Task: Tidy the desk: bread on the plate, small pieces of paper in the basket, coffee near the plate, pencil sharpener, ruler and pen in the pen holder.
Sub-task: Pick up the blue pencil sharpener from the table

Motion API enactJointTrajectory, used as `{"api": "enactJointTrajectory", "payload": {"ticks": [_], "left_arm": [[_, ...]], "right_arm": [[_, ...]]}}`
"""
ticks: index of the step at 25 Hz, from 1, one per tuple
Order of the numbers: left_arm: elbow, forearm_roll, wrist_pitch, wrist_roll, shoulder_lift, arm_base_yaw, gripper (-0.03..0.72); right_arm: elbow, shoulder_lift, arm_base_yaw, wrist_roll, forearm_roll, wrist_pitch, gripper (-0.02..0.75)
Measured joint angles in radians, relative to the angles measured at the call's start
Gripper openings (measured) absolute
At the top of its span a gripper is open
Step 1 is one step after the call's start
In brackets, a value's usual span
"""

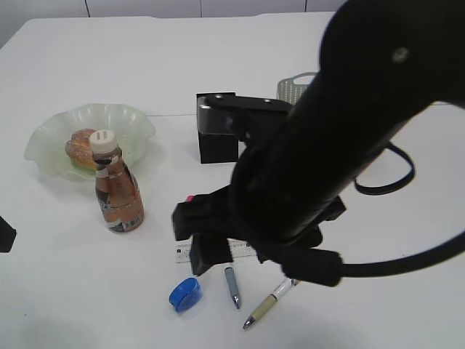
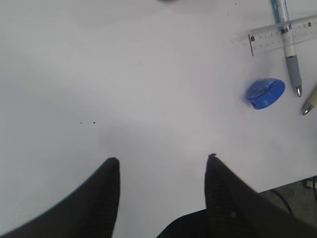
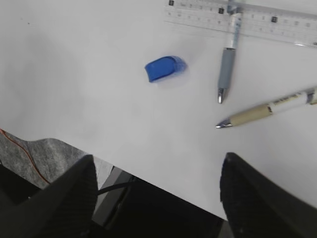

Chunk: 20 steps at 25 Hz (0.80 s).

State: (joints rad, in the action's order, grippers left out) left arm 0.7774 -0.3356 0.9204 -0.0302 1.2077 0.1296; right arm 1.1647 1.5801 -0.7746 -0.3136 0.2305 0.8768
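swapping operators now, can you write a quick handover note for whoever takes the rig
Left gripper: open, empty, over bare desk.
Right gripper: open, empty, near the desk's front edge.
Done: bread on the plate; coffee standing beside it.
Left: blue pencil sharpener, ruler, grey-grip pen lying across the ruler, and beige-grip pen all go in the pen holder. Basket mostly hidden; paper pieces not visible.

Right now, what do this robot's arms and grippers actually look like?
The right arm is a thick, matte black tube with black cables looping off it. Each gripper has two black, tapering fingers: the left gripper shows a fine ribbed texture, the right gripper broader rounded fingers. No markings are visible.
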Motion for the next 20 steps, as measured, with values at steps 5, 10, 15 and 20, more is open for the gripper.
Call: {"api": "enactJointTrajectory", "payload": {"ticks": [5,10,15,20], "left_arm": [[0.0,0.0,-0.002,0.0,0.0,0.0,0.405],[0.0,-0.002,-0.005,0.0,0.0,0.0,0.405],[0.0,-0.004,-0.008,0.0,0.0,0.0,0.405],[0.0,-0.004,-0.009,-0.004,0.0,0.0,0.405]], "right_arm": [[0.084,0.131,-0.08,-0.151,-0.1,-0.027,0.565],[0.157,0.243,-0.112,-0.339,-0.143,-0.03,0.565],[0.221,0.325,-0.112,-0.61,-0.21,-0.05,0.565],[0.249,0.391,-0.112,-0.918,-0.243,-0.042,0.565]]}}
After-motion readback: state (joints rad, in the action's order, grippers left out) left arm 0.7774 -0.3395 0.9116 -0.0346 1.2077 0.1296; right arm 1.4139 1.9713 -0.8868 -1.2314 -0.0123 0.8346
